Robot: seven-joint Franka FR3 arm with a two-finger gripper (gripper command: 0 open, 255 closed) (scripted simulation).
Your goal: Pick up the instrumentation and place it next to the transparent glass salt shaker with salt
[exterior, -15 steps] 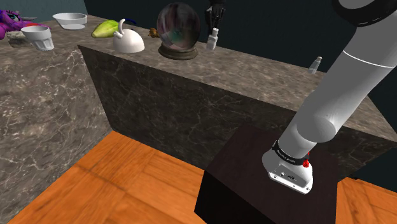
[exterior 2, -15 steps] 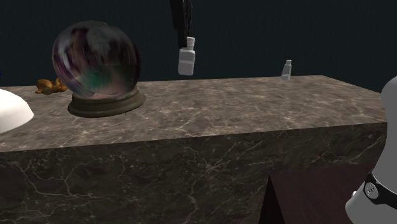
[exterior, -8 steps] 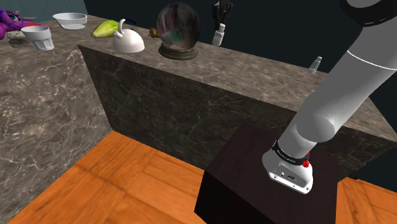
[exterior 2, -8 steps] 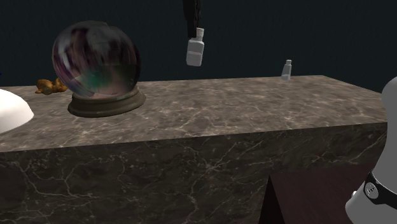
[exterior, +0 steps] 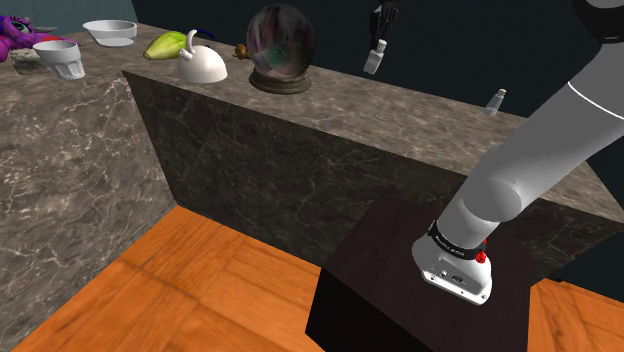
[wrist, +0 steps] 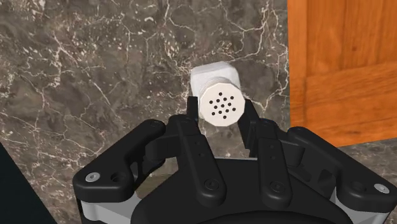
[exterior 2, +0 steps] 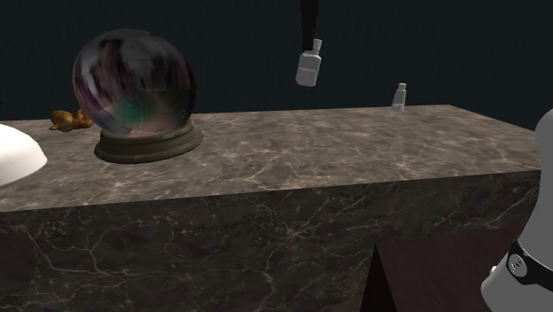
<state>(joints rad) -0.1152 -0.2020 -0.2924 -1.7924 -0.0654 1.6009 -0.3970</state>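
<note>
- At the left, a dark glass globe on a round brown base [exterior 2: 133, 89] stands on the grey marble counter [exterior 2: 354, 151].
- To its right, my black two-finger gripper [wrist: 219, 119] pinches a small white bottle with a holed round cap [exterior 2: 308, 67], which hangs in the air above the counter.
- At the far right, the small clear salt shaker with a grey cap [exterior 2: 401, 97] stands on the counter, well apart from the bottle.
</note>
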